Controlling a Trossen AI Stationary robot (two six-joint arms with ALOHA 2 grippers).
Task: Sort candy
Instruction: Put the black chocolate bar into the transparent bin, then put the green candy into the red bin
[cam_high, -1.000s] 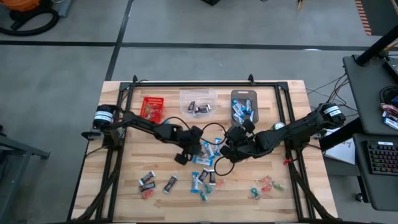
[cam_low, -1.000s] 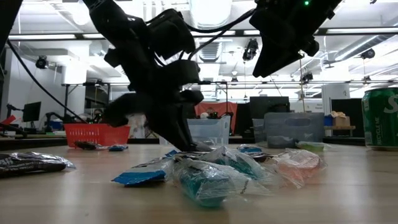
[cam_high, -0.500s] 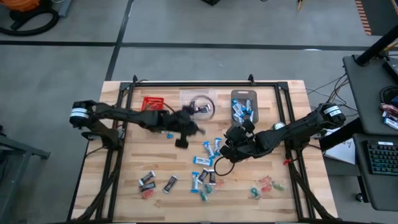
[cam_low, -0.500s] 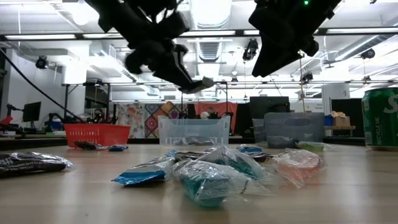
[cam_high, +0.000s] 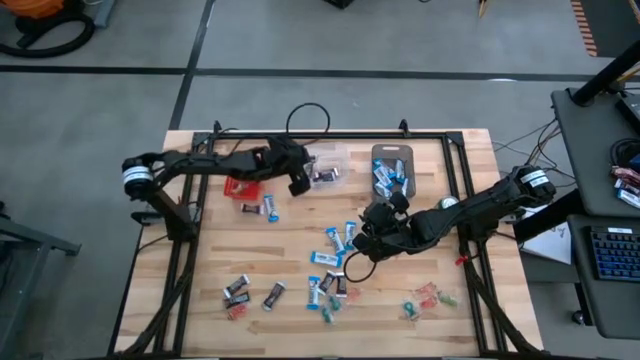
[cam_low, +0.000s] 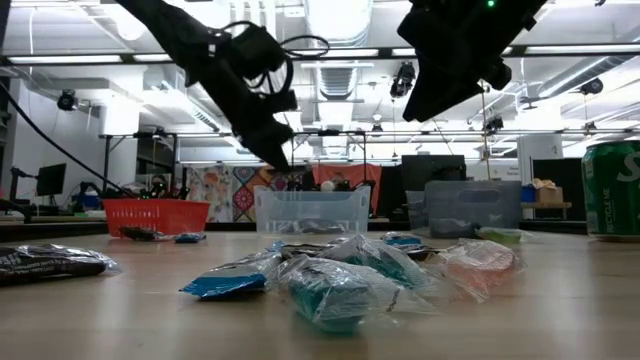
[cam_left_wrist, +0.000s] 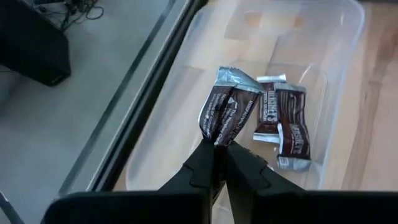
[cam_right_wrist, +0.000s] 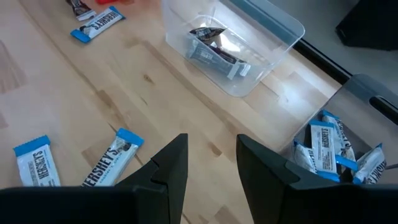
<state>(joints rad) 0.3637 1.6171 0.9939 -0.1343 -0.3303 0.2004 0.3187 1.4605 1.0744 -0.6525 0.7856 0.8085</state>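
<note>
My left gripper (cam_left_wrist: 219, 148) hangs over the clear bin (cam_high: 318, 163), shut on a dark brown wrapped candy (cam_left_wrist: 225, 113). Two more dark candies (cam_left_wrist: 283, 118) lie on the clear bin's floor. My right gripper (cam_right_wrist: 210, 157) is open and hovers above the table's middle (cam_high: 385, 232), touching nothing. Blue-and-white candies (cam_high: 340, 240) and other sweets lie scattered flat on the wood (cam_high: 325, 290); blue ones fill the grey bin (cam_high: 392, 175). The red bin (cam_high: 243, 172) sits left of the clear one. My left gripper pinches the dark candy by one end of its wrapper (cam_left_wrist: 216, 134), between the two fingertips. The candy is lifted clear above the clear bin's floor and sticks out beyond the fingers.
A black metal frame (cam_high: 300, 135) borders the table. More candies lie near the near edge (cam_high: 240, 293), with red and green ones at the right (cam_high: 425, 298). A green can (cam_low: 612, 190) stands on the table's right side. Two candies (cam_high: 258, 208) lie near the red bin.
My left gripper rose from the candy pile at the table's middle with a dark candy and swung toward the far edge, ending over the clear bin. The right arm stayed still.
</note>
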